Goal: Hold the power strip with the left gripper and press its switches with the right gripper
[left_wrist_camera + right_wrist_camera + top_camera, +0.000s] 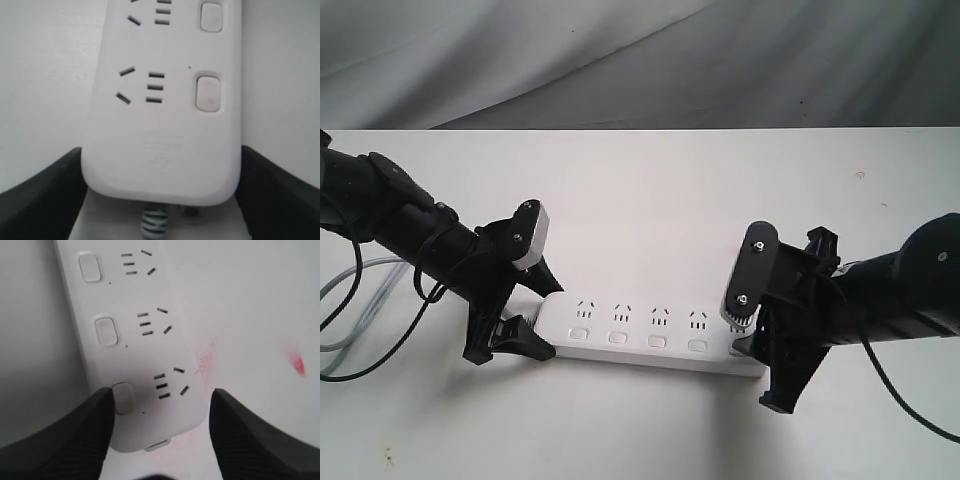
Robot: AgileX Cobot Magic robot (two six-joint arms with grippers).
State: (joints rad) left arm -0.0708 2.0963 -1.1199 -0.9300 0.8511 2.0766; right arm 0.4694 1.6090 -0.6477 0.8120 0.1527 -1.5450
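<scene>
The white tabletop carried the power strip, a long flat white bar with rounded corners, lying flat near its front middle. The left hand was clamped across the cord end, apparently to stop the bar sliding. The right hand straddled the opposite end with fingers spread, 1 tip against the last of the small rounded-square switches, seemingly placed to press it. A grey cord left the held end.

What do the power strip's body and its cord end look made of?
The power strip: likely hard moulded plastic, white, smooth satin finish; soft highlights and rounded edges suggest it. Its cord end: probably flexible rubber or soft plastic, grey, judging by its ribbed sleeve.
</scene>
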